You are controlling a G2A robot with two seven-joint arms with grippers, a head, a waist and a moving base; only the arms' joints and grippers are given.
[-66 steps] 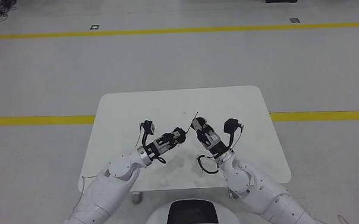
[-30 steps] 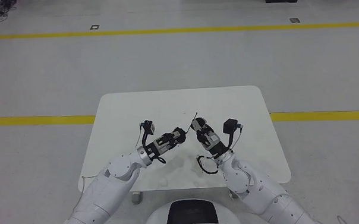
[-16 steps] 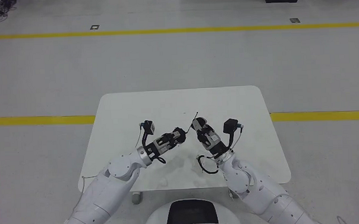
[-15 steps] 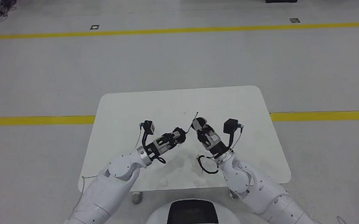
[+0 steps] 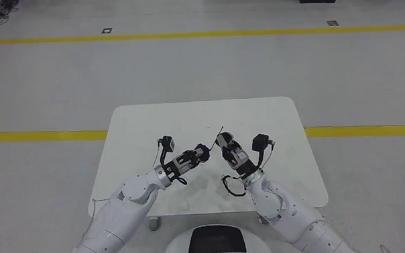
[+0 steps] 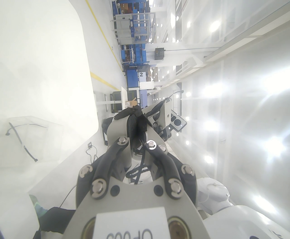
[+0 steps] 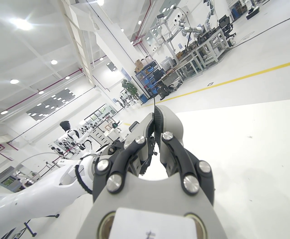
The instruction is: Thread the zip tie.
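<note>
Both grippers hover close together above the middle of the white table [image 5: 269,117]. My right gripper [image 5: 224,140] is shut on the thin black zip tie [image 7: 154,103], and a short straight end of the tie sticks out past its fingertips [image 7: 158,117]. In the top view that end [image 5: 220,132] points up and away from the robot. My left gripper [image 5: 203,152] sits just to the left of it, fingers pressed together around a dark lump [image 6: 136,114] that looks like the tie's other end. The gap between the two grippers is small.
The table's surface [image 7: 238,140] around the grippers is bare, with rounded corners and edges on all sides. Yellow floor lines [image 5: 48,136] run past the table. Workbenches and racks [image 7: 199,52] stand far off in the hall.
</note>
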